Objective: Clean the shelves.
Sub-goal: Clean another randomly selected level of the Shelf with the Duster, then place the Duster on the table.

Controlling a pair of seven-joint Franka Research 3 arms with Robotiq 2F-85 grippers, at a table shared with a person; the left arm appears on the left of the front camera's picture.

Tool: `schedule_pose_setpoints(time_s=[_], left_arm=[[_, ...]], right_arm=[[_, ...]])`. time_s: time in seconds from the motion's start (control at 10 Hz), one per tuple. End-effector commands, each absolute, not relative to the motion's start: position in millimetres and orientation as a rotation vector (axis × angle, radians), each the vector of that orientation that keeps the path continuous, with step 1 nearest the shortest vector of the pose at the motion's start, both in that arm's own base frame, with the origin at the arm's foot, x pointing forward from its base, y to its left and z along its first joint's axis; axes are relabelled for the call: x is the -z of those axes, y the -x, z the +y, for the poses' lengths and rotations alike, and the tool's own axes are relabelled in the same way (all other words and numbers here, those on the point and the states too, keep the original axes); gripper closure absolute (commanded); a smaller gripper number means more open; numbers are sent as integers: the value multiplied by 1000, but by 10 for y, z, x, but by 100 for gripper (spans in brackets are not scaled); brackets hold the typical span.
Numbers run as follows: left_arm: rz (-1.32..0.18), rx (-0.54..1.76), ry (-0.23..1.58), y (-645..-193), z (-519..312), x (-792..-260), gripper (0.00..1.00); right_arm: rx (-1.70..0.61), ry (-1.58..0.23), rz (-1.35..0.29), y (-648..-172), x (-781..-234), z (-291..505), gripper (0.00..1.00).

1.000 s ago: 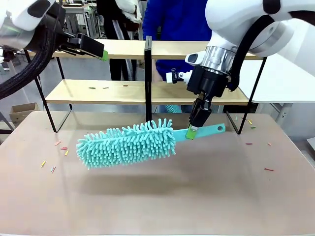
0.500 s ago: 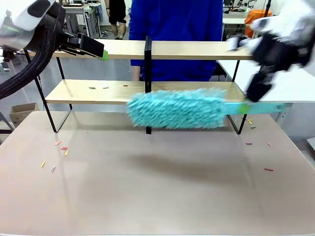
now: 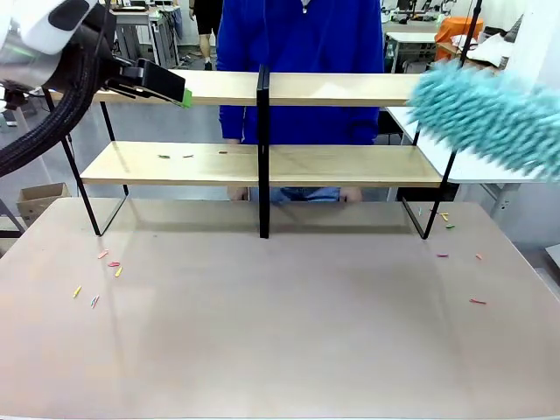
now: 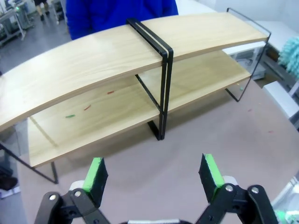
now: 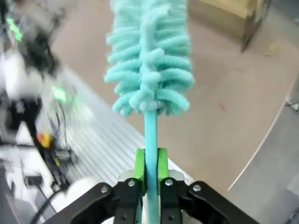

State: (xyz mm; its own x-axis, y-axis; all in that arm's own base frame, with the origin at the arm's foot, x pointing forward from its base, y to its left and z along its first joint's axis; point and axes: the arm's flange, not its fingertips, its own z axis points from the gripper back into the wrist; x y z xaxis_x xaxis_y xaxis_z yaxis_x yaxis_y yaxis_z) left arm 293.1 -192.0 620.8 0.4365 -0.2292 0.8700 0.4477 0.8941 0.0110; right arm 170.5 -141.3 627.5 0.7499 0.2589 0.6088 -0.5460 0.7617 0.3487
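Front view has the duster (image 3: 490, 118) up off the right end of the shelves (image 3: 262, 164), boards running left-right, so I'd guess a leftward sweep. Right wrist view shows the right gripper (image 5: 150, 163) clamped on its handle. Left gripper (image 4: 154, 172) hangs open, facing the shelves

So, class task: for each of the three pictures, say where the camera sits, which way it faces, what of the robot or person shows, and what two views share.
Front: fixed on the robot's side, facing across the table at the shelves and a person; left hand and duster show.
Left wrist: above the table, looking along the open left hand at the shelves.
Right wrist: looking along the right hand, shut on the duster.
Shared: front and left wrist both show the shelves and person.
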Motion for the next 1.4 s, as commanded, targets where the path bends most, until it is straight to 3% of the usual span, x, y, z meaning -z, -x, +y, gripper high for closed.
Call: schedule_pose_setpoints(time_s=[0.0, 0.2, 0.3, 1.3], left_arm=[[-1039, 423, 235, -2934, -1910, -6195, 0], [-1039, 423, 235, -2934, -1910, -6195, 0], [-1039, 423, 235, -2934, -1910, -6195, 0], [-1039, 423, 235, -2934, -1910, -6195, 0]], right_arm=[[-245, -600, -977, -1436, -5994, -1648, 88], [-17, -629, -1079, -1386, -5601, -1800, 88], [-251, -616, -809, -1300, -6058, -1882, 88], [-251, -616, -809, -1300, -6058, -1882, 88]])
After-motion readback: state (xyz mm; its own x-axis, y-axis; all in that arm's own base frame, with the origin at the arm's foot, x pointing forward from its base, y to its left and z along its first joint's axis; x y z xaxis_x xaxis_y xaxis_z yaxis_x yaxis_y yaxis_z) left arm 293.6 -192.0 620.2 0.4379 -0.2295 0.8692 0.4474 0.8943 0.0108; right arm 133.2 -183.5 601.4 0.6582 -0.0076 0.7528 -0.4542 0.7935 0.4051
